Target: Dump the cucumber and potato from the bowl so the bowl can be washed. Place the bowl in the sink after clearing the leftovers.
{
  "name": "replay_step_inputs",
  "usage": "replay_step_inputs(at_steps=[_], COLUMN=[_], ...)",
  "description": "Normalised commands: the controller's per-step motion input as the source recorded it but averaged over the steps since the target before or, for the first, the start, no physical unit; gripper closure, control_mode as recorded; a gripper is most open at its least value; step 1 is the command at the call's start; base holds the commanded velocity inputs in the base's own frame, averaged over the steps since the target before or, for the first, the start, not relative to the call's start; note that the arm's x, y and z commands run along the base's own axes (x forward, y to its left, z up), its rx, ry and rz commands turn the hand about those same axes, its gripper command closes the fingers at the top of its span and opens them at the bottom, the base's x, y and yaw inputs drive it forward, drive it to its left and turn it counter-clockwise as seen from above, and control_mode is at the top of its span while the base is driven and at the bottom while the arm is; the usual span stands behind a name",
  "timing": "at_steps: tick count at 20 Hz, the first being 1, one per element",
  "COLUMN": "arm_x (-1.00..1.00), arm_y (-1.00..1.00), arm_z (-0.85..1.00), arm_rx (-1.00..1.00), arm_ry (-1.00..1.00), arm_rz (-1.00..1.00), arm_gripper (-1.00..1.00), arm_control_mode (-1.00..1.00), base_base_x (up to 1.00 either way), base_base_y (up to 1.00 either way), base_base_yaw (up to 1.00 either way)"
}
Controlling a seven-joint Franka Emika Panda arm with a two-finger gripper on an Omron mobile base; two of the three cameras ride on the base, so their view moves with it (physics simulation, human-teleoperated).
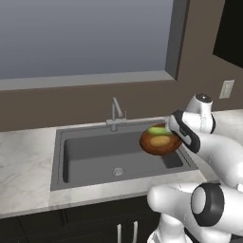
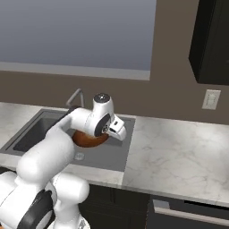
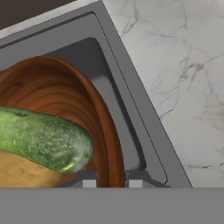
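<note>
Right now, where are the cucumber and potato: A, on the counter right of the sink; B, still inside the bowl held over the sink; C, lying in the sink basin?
B: the cucumber and potato lie inside the bowl, which the gripper clamps by its rim above the sink.

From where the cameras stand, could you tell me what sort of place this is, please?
Most likely a simulated home kitchen: a recessed dark-grey sink with a faucet sits in a marble-look counter, below a window.
</note>
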Motion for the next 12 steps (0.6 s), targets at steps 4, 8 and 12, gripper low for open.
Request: replay_step_inputs(at_steps=[4,8,12], arm_x=[0.00,0.00,0.01], arm_y=[0.15,0.09,0.02], arm_z=[-0.02,-0.33,-0.38], arm_rx=[0.00,-0.04,-0.09], arm_ry=[0.03,0.03,0.00], arm_rz=[0.02,0.06,0.06], arm_gripper=[1.00,1.00,1.00], arm_control_mode=[-1.00,-1.00,-1.00], base_base_x=[0.00,0.00,0.00], base_base_y=[0.00,0.00,0.00], base_base_yaw=[0.00,0.00,0.00])
